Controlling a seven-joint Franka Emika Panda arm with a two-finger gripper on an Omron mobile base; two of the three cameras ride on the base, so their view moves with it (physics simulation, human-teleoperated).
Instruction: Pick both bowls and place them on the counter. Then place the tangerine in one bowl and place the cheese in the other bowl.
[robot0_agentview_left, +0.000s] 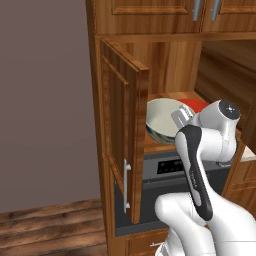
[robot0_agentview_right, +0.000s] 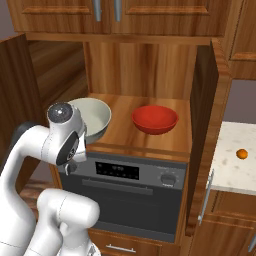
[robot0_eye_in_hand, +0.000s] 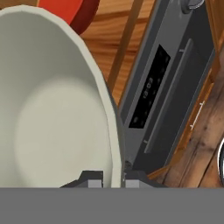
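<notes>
The pale cream bowl (robot0_agentview_left: 161, 121) (robot0_agentview_right: 96, 117) (robot0_eye_in_hand: 52, 113) hangs tilted at the front left of the wooden shelf, partly past its edge. My gripper (robot0_eye_in_hand: 113, 180) is shut on its rim, one fingertip inside and one outside. The hand (robot0_agentview_left: 183, 115) sits at the bowl's near side. The red bowl (robot0_agentview_left: 195, 104) (robot0_agentview_right: 155, 119) (robot0_eye_in_hand: 73, 12) rests on the shelf board to the right. The tangerine (robot0_agentview_right: 242, 154) lies on the speckled counter (robot0_agentview_right: 231, 167) at the far right. The cheese is out of view.
Both cabinet doors stand open: the left door (robot0_agentview_left: 122, 135) and the right door (robot0_agentview_right: 205, 130) flank the shelf. A dark oven (robot0_agentview_right: 131, 187) with a control panel sits under the shelf. Closed upper cabinets (robot0_agentview_right: 125, 12) hang above.
</notes>
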